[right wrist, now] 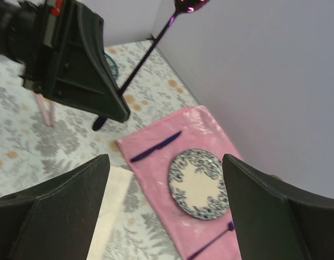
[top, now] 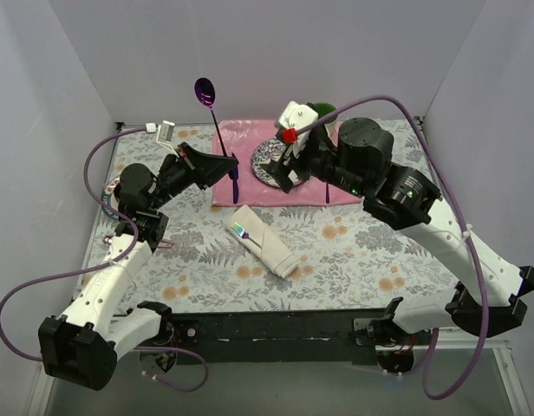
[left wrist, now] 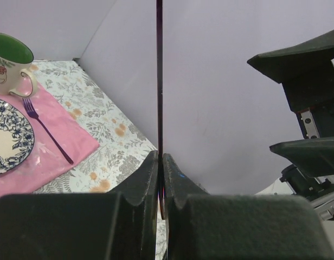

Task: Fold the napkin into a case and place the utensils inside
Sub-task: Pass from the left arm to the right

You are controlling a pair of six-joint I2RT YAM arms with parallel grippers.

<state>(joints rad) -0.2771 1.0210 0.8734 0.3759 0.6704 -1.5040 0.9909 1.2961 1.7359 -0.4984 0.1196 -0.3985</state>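
The napkin [top: 264,242] lies folded into a narrow case in the middle of the floral table, and a strip of it shows in the right wrist view [right wrist: 110,211]. An iridescent utensil [top: 240,230] sticks out of its far end. My left gripper [top: 225,165] is shut on the handle of the spoon [top: 205,91] and holds it upright above the table, purple bowl on top. The left wrist view shows the thin handle [left wrist: 159,81] pinched between the pads [left wrist: 148,173]. My right gripper [top: 289,166] hangs open and empty above the plate [right wrist: 198,183].
A pink placemat [top: 250,195] at the back carries the blue-patterned plate [top: 269,160], a dark purple knife [right wrist: 156,147], a dark purple fork [left wrist: 47,132] and a green-lined mug [left wrist: 12,59]. Grey walls stand close on three sides.
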